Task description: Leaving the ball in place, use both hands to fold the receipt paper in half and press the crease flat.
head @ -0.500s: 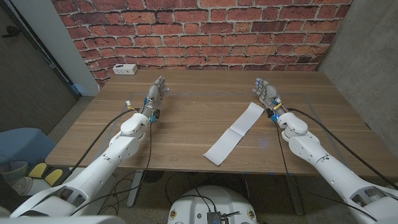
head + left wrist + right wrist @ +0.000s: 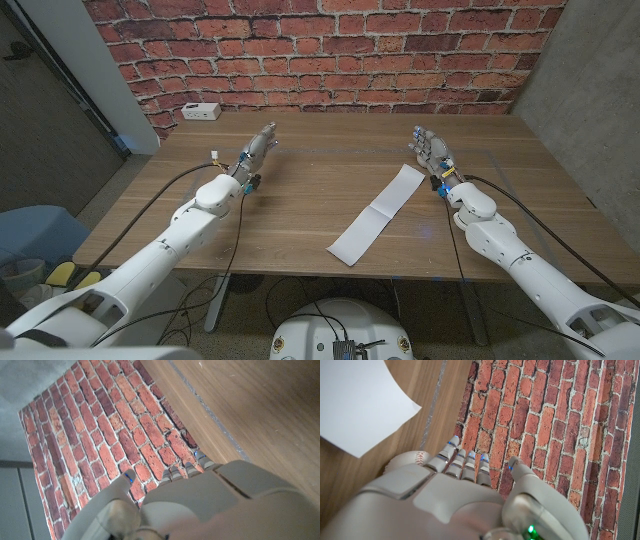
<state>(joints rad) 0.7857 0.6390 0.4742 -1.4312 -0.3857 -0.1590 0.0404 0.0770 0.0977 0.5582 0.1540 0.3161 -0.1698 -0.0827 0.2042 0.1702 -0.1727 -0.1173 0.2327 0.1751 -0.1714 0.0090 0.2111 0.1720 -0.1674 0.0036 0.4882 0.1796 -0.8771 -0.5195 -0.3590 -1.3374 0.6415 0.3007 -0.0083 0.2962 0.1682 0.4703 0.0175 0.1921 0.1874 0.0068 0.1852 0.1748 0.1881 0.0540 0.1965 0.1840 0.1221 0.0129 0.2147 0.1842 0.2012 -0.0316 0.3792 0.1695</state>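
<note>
Right hand: the right hand (image 2: 428,152) stands over the right part of the worktop (image 2: 300,190), fingers raised and a little apart, holding nothing.
Ball: the ball (image 2: 409,459), white with red stitching, sits beside the base of the right hand's fingers in the right wrist view; contact cannot be told.
Receipt paper: the receipt paper (image 2: 378,214) lies unfolded on the worktop, a long white strip running diagonally, its far end just beside the right hand.
Left hand: the left hand (image 2: 257,150) is raised over the left part of the worktop, well apart from the paper, fingers extended and close together, gripping nothing.
White box: a small white box (image 2: 201,111) rests at the far left corner by the brick wall (image 2: 330,50).
</note>
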